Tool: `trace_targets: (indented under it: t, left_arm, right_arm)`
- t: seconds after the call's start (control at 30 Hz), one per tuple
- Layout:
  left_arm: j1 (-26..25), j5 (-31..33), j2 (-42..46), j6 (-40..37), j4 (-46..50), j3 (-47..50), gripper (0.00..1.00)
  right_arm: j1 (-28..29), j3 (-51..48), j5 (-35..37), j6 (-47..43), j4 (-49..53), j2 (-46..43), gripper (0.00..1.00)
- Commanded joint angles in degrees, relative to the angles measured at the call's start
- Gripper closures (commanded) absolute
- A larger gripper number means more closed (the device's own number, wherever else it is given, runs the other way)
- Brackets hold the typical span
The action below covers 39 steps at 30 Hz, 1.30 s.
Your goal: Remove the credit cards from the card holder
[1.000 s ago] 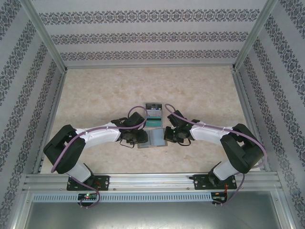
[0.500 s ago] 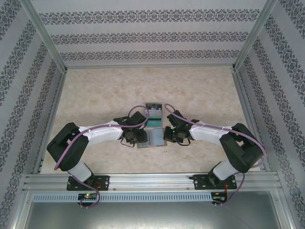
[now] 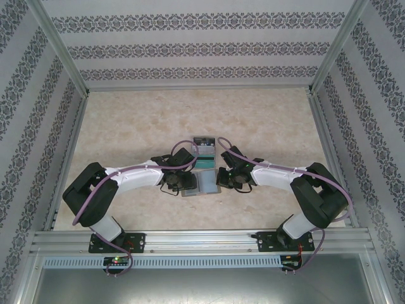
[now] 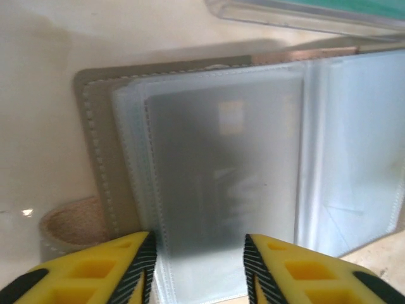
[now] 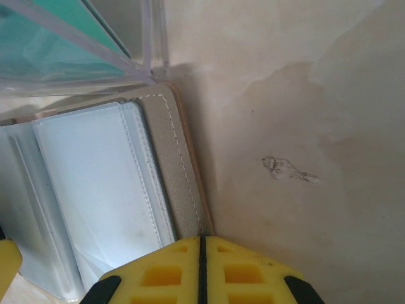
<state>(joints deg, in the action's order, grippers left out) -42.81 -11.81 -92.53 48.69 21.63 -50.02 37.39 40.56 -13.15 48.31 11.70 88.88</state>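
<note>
**Left side.** The left gripper is at the near left edge of the card holder. Its yellow fingers are parted, with a clear gap between them. Nothing is clamped in that gap. The near edge of a clear plastic sleeve runs under it. A small tan loop sticks out from the holder's left edge, just beside the left finger.

**Centre.** The card holder lies open and flat on the pale marbled table, between the two grippers. Its bluish clear sleeves face up inside a stitched grey-brown cover. One grey credit card is inside the left-hand sleeve, its face dimmed by the plastic. The right-hand sleeves look pale, and I cannot tell whether they hold anything.

Just beyond the holder's far edge is a clear plastic box. It is very close to the holder; contact cannot be confirmed. The teal credit cards are inside it, and their number cannot be made out.

**Right side.** The right gripper is closed, with the edge of the holder's cover pinched between its fingers. Its tips are at the near right corner of the holder's cover. A small dark smudge marks the bare table to the right.
</note>
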Motion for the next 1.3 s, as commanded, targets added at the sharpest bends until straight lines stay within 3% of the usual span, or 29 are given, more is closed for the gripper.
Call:
trace_targets:
  t: [0.0, 0.3, 0.6, 0.83, 1.27]
  left_arm:
    - [-0.72, -3.09, 1.11, -1.70, -4.00, 0.67, 0.55]
    - [-0.96, -4.34, 2.77, -3.03, -5.44, 0.02, 0.43]
    - [-1.30, -4.98, 2.28, -4.11, -4.44, -1.83, 0.14]
    - [-1.53, -5.22, 1.73, -4.62, -3.67, -2.45, 0.00]
    - [-2.02, -4.14, 1.81, -6.80, 0.30, -5.13, 0.00]
  right_arm:
    - [0.66, -0.48, 1.18, 0.96, 1.57, 2.44, 0.95]
    - [0.66, -0.31, 1.04, 1.06, 1.47, 2.96, 0.95]
    - [0.65, -0.40, 1.15, 1.02, 1.56, 3.01, 0.94]
    - [0.66, -0.22, 1.27, 1.02, 1.57, 3.05, 0.93]
    - [-1.00, -0.39, 1.83, -0.22, 2.78, 0.14, 0.84]
